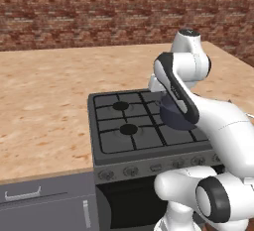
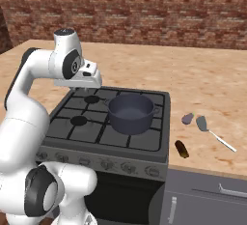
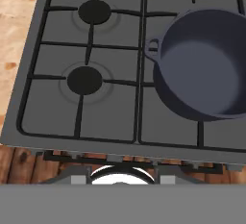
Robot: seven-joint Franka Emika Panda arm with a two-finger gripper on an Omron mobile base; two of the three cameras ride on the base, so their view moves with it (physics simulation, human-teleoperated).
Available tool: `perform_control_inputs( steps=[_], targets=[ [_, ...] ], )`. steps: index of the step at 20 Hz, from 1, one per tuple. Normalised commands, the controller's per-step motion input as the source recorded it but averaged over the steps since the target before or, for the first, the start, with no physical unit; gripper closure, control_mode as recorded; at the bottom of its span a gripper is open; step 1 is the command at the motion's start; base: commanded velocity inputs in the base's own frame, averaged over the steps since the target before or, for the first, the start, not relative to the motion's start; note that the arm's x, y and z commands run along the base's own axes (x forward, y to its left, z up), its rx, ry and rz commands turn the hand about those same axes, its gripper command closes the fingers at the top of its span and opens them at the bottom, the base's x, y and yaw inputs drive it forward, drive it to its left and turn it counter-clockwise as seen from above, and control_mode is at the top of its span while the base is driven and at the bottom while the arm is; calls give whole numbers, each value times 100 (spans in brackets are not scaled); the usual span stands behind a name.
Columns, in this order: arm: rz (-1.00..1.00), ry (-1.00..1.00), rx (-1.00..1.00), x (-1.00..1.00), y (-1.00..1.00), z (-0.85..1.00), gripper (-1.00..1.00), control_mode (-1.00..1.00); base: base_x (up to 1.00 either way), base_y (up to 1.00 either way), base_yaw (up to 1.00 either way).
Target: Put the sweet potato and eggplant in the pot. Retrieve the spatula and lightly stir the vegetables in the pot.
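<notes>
The dark blue-grey pot [image 2: 130, 113] stands empty on the stove's right side, also seen close in the hand view [image 3: 204, 69] and half hidden behind my arm in the left base view [image 1: 174, 118]. On the wooden counter right of the stove lie the small purple eggplant [image 2: 187, 118], the spatula [image 2: 212, 133] with its grey head beside the eggplant, and the brown oblong sweet potato [image 2: 181, 148] near the counter's front edge. My gripper [image 2: 86, 89] hovers high above the stove's front middle, pointing down, open and holding nothing.
The black four-burner stove [image 2: 91, 127] has a row of knobs [image 2: 96, 163] along its front. Wooden counter [image 1: 44, 106] stretches to both sides, backed by a brick wall [image 2: 144, 16]. Grey drawers [image 1: 30, 195] sit below the counter.
</notes>
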Motion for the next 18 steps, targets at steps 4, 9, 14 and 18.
perform_control_inputs(
  steps=[4,9,14,18],
  targets=[
    [-5,0,0,-9,-4,0,-100,-100,0,0,0],
    [-26,-2,4,-36,-43,0,-100,-100,0,0,0],
    [-38,-3,8,-38,-68,-4,-100,-100,0,0,0],
    [-34,-8,10,-17,-79,-26,-100,-100,0,0,0]
  ],
)
